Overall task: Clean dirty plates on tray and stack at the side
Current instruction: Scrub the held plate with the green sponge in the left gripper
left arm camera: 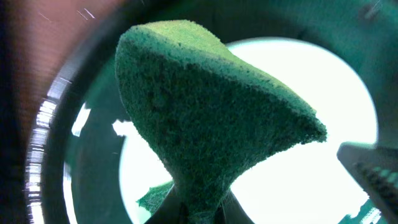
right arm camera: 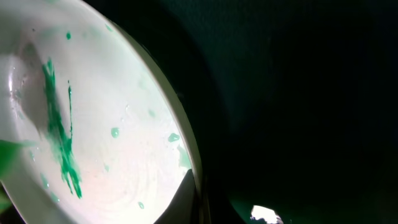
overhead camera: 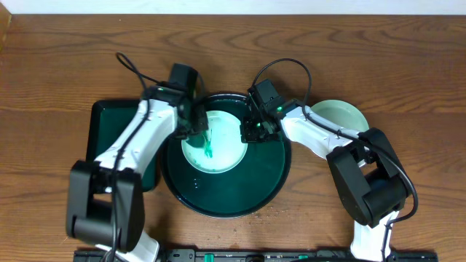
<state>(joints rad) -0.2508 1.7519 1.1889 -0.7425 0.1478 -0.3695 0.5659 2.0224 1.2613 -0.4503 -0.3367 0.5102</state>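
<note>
A pale plate (overhead camera: 218,144) with teal-green smears lies in the left half of the round dark tray (overhead camera: 240,200). My left gripper (overhead camera: 196,131) is shut on a green sponge (left arm camera: 211,118) and holds it over the plate's left part. My right gripper (overhead camera: 253,131) is shut on the plate's right rim (right arm camera: 186,149), one finger inside and one outside. The smears show in the right wrist view (right arm camera: 59,137). A second pale turquoise plate (overhead camera: 338,116) lies on the table to the right of the tray. A third plate is not in view.
A smaller rectangular dark green tray (overhead camera: 109,120) lies left of the round tray, partly under my left arm. Bare wooden table (overhead camera: 58,58) surrounds everything.
</note>
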